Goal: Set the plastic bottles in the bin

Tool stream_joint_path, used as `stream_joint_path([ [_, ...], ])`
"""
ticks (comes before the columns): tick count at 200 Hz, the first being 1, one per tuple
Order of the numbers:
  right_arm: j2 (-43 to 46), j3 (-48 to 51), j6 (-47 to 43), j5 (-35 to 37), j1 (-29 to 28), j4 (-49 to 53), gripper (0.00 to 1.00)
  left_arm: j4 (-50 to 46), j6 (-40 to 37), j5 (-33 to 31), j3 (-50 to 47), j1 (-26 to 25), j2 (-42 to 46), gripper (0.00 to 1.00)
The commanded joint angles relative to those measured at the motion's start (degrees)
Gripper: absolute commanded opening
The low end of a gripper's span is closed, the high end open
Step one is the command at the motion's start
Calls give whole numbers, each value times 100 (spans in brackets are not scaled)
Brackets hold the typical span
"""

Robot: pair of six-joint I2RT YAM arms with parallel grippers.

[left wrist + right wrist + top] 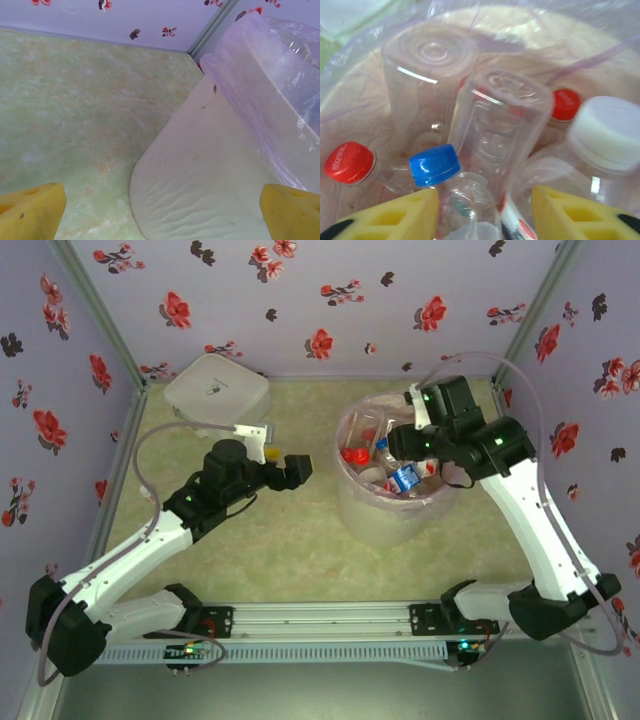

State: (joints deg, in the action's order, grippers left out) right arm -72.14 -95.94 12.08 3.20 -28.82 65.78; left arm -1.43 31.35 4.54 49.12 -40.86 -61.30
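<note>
Right wrist view is showing the plastic bottles (500, 125) lying heaped inside the bin (360, 60), with a blue-capped bottle (434, 164) sitting just under the right end effector (485, 210), whose yellow pads are standing apart and clamping nothing I can make out. The bottles are looking empty, thin-walled and light, slick enough to slip and soft enough to dent, so gripping gently across the mid-body is seeming the safest hold. The left end effector (160, 212) is hanging fully released beside the bin's outer wall, above the green bench (75, 100).
</note>
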Motion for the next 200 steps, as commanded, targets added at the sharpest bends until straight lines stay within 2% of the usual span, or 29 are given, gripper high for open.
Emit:
stream_joint_path([
  [1, 482, -153, 232, 699, 288, -40, 63, -162, -35, -133, 44, 36, 259, 100],
  [22, 779, -92, 368, 1078, 730, 237, 76, -384, -119, -250, 53, 97, 409, 100],
  [51, 989, 259, 530, 815, 1283, 492, 81, -633, -147, -387, 41, 297, 542, 100],
  [72, 1087, 651, 601, 269, 1629, 459, 61, -716, -147, -391, -39, 465, 662, 100],
  [86, 1202, 949, 667, -178, 1762, 248, 55, -745, -132, -401, -142, 579, 769, 100],
  [105, 1304, 1294, 793, -752, 1863, -43, 52, -917, -71, -401, -227, 716, 918, 100],
  [127, 1357, 1650, 945, -1238, 1907, -424, 43, -1144, -52, -413, -266, 797, 1090, 100],
  [150, 1276, 1913, 1144, -1314, 1902, -736, 39, -1431, -59, -517, -297, 940, 1272, 100],
  [167, 1230, 2219, 1474, -1862, 1893, -1341, 38, -1746, -33, -725, -297, 1056, 1394, 100],
  [182, 1140, 2434, 1778, -1938, 1712, -1880, 36, -2032, -28, -951, -321, 1117, 1524, 100],
  [200, 939, 2533, 2050, -1743, 1214, -2480, 36, -2353, -9, -1224, -385, 1228, 1756, 100],
])
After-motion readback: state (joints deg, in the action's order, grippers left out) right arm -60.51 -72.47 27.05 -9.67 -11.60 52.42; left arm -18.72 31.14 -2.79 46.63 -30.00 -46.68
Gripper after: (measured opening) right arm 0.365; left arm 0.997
